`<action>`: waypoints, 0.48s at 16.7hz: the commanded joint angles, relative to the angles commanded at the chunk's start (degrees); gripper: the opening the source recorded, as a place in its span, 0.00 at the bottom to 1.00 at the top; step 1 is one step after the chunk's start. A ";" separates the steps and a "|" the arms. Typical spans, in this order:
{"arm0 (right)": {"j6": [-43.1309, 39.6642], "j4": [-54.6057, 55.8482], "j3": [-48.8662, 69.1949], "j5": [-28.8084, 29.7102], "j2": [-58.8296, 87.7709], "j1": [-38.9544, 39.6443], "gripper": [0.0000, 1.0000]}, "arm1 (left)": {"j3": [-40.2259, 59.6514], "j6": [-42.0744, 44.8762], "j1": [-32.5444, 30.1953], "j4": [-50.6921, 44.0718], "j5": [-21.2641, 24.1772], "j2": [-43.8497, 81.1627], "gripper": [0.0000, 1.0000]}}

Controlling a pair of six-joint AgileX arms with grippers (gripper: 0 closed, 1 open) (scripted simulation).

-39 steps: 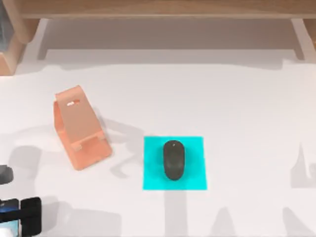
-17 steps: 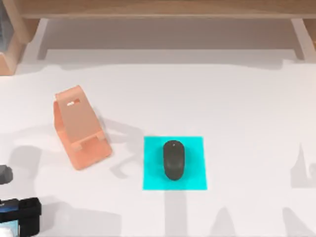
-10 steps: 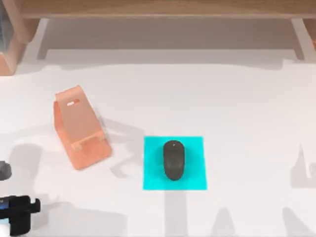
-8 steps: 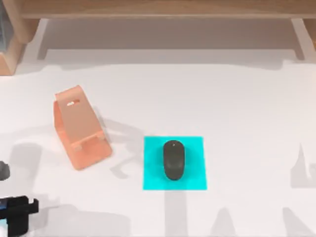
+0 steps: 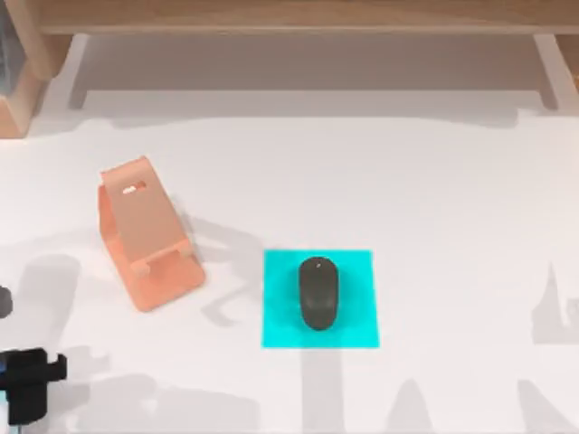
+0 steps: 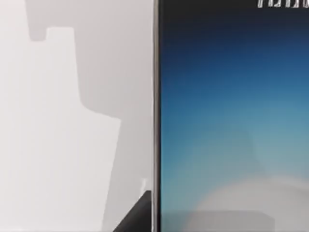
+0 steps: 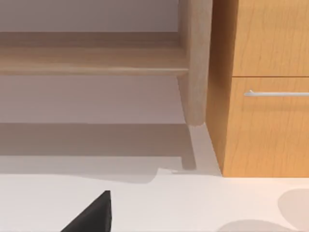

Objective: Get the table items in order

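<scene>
Mouse: a small dark grey oval computer mouse (image 5: 317, 293) is seen lying on the mat, near its middle, with its long axis running away from the camera in the top view.
Mat: a flat cyan square mat (image 5: 282, 325) is laid on the white table (image 5: 434, 208), slightly right of the table's centre and nearer the front edge.
Phone stand: a salmon-orange angled phone stand (image 5: 145, 233) is set on the table to the left of the mat, apart from it, with its sloped face and small lip turned toward the front; nothing is carried on it.
Smartphone: a smartphone (image 6: 231, 125) with a dark frame and a glowing blue-white screen is shown very close in the left wrist view, its straight edge running beside the white table surface; from this view it cannot be told whether it is gripped or merely lying below the camera.
Left gripper: the left gripper (image 5: 27, 393) is found at the front left corner of the top view, well apart from the stand; how far its fingers are spread cannot be told.
Right gripper: a dark finger tip (image 7: 94, 215) is caught in the right wrist view, which looks toward a wooden shelf (image 7: 91, 60) and a drawer cabinet (image 7: 265, 87); its spread cannot be told.
</scene>
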 joint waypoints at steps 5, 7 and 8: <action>0.00 0.00 0.00 0.00 0.00 0.00 1.00 | 7.65 -7.38 -7.95 0.13 -10.83 0.01 0.00; 0.00 0.00 0.00 0.00 0.00 0.00 1.00 | 11.88 -12.36 -12.95 0.14 -17.75 0.73 0.00; 0.00 0.00 0.00 0.00 0.00 0.00 1.00 | 14.04 -15.15 -15.66 0.17 -21.32 1.25 0.00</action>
